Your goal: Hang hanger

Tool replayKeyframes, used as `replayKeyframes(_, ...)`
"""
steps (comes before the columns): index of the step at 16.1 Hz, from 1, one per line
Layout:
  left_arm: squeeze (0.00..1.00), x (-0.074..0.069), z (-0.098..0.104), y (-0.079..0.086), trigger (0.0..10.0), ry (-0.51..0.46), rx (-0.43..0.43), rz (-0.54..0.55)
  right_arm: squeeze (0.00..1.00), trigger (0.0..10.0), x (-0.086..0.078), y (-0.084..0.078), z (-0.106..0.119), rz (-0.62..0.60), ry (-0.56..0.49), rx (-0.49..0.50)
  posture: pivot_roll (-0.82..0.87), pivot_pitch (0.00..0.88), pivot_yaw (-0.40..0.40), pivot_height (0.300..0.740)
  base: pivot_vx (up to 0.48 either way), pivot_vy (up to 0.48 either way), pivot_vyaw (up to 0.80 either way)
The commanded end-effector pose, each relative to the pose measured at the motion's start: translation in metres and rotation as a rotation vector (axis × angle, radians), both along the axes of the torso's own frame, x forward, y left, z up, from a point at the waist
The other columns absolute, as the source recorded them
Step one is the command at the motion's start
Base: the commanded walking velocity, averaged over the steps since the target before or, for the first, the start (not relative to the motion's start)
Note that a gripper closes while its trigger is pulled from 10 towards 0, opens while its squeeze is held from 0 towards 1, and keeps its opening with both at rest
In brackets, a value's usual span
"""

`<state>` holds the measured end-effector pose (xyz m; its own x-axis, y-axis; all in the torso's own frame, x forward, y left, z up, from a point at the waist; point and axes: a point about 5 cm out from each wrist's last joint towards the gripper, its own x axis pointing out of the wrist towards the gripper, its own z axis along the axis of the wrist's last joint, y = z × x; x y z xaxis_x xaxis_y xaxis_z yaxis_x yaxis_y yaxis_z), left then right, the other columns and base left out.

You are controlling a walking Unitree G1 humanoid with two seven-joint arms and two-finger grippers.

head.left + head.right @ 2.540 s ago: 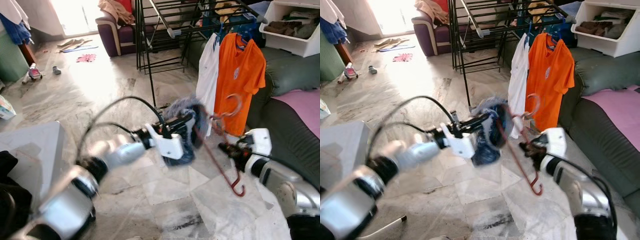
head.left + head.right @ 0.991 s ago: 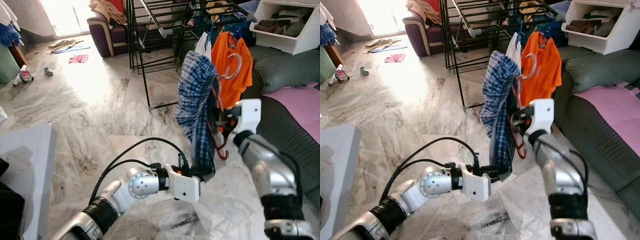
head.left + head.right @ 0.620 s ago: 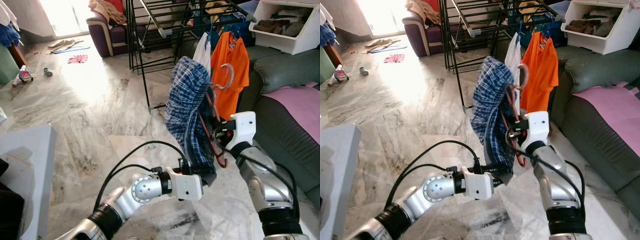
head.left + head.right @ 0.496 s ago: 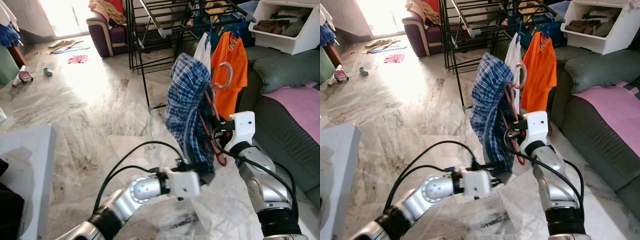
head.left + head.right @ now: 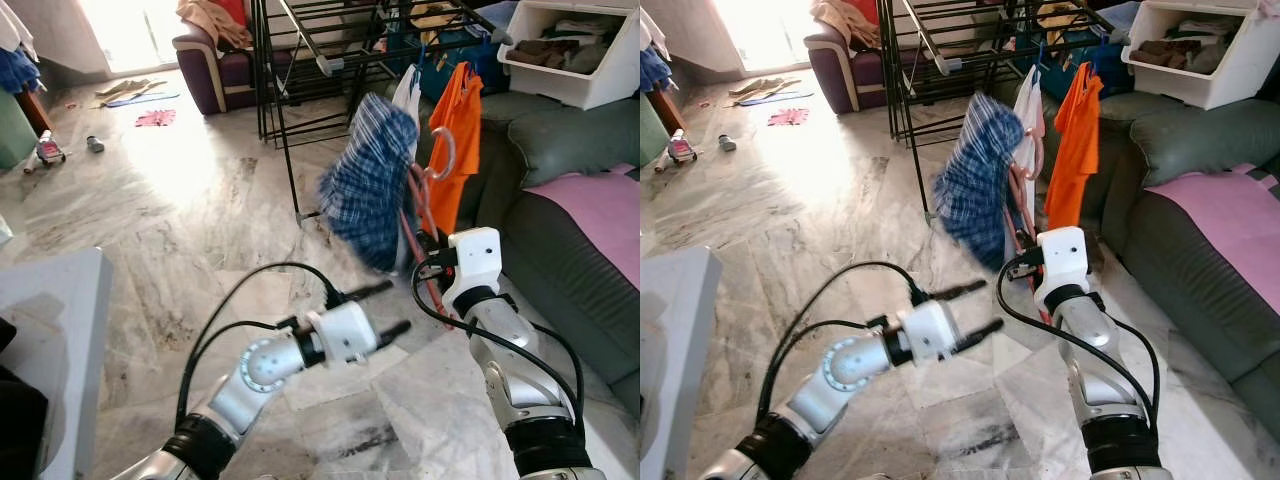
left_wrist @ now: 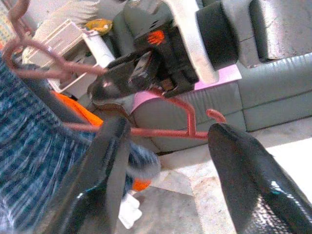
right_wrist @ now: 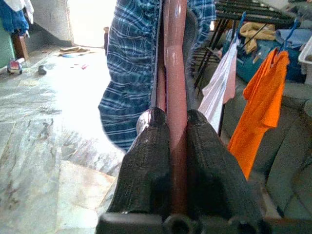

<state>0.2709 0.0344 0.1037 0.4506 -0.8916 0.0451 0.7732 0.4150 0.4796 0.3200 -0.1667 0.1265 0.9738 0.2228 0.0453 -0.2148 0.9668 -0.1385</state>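
A red hanger (image 5: 424, 196) carries a blue plaid garment (image 5: 368, 180), which swings blurred out to the left. My right gripper (image 5: 430, 270) is shut on the hanger's lower bar, and the wrist view has the bar (image 7: 175, 73) pinched between both fingers with the plaid garment (image 7: 131, 73) behind. Lower down, in front of the garment, my left gripper (image 5: 385, 310) is open and holds nothing. Its wrist view looks between its fingers (image 6: 105, 180) at the hanger (image 6: 161, 131). Behind stands the black drying rack (image 5: 300, 60) with an orange shirt (image 5: 455, 140) and a white garment (image 5: 408, 95).
A dark green sofa (image 5: 580, 150) with a pink cloth (image 5: 600, 200) lies on the right, a white bin (image 5: 570, 50) above it. A purple armchair (image 5: 215, 60) stands at the back, a pale box (image 5: 60, 300) at near left. Small items lie on the marble floor (image 5: 170, 200).
My left gripper has let go of the plaid garment's hem and opened, drawing back to the left. The freed garment swings up and left. The right gripper still holds the hanger, higher.
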Motion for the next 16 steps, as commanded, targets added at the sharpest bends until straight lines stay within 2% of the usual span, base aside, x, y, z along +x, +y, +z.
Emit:
replayKeyframes(1, 1.00, 0.002, -0.002, 0.014, 10.0, 0.028, 0.001, 0.047, 0.00, 10.0, 0.001, 0.000, 0.012, 0.025, -0.063, -0.027, -0.04, 0.019, 0.013, 0.740, 0.000, 0.000, 0.00)
replayKeyframes(3, 1.00, 0.011, -0.004, 0.045, 10.0, 0.052, -0.010, 0.189, 0.00, 10.0, -0.009, -0.002, 0.011, 0.106, -0.074, -0.046, -0.04, 0.026, 0.015, 0.740, 0.000, 0.000, 0.00)
replayKeyframes(4, 1.00, 0.021, -0.003, 0.063, 10.0, 0.062, -0.034, 0.304, 0.00, 10.0, -0.021, 0.001, 0.010, 0.221, -0.080, -0.051, -0.04, 0.028, 0.015, 0.740, 0.000, 0.000, 0.00)
replayKeyframes(5, 1.00, 0.031, 0.002, 0.078, 10.0, 0.050, -0.051, 0.398, 0.00, 10.0, -0.031, 0.001, 0.004, 0.285, -0.058, -0.104, -0.04, 0.028, 0.015, 0.740, 0.000, 0.000, 0.00)
replayKeyframes(7, 1.00, 0.043, 0.011, 0.094, 10.0, 0.011, -0.037, 0.470, 0.00, 10.0, -0.046, -0.003, -0.002, 0.366, -0.028, -0.150, -0.04, 0.029, 0.012, 0.740, 0.000, 0.000, 0.00)
replayKeyframes(9, 1.00, 0.047, 0.016, 0.100, 10.0, -0.025, -0.010, 0.471, 0.00, 10.0, -0.053, -0.009, -0.004, 0.373, -0.028, -0.176, -0.05, 0.029, 0.014, 0.740, 0.000, 0.000, 0.00)
replayKeyframes(12, 1.00, 0.051, 0.033, 0.107, 10.0, -0.167, 0.086, 0.412, 0.00, 10.0, -0.067, -0.017, -0.012, 0.452, 0.034, -0.205, -0.06, 0.026, 0.017, 0.740, 0.000, 0.000, 0.00)
replayKeyframes(14, 1.00, 0.054, 0.049, 0.113, 10.0, -0.274, 0.171, 0.336, 0.00, 10.0, -0.078, -0.025, -0.021, 0.521, 0.117, -0.220, -0.06, 0.028, 0.017, 0.740, 0.000, 0.000, 0.00)
replayKeyframes(16, 1.00, 0.056, 0.057, 0.115, 10.0, -0.325, 0.219, 0.299, 0.00, 10.0, -0.081, -0.029, -0.025, 0.542, 0.151, -0.229, -0.05, 0.027, 0.016, 0.740, 0.000, 0.000, 0.00)
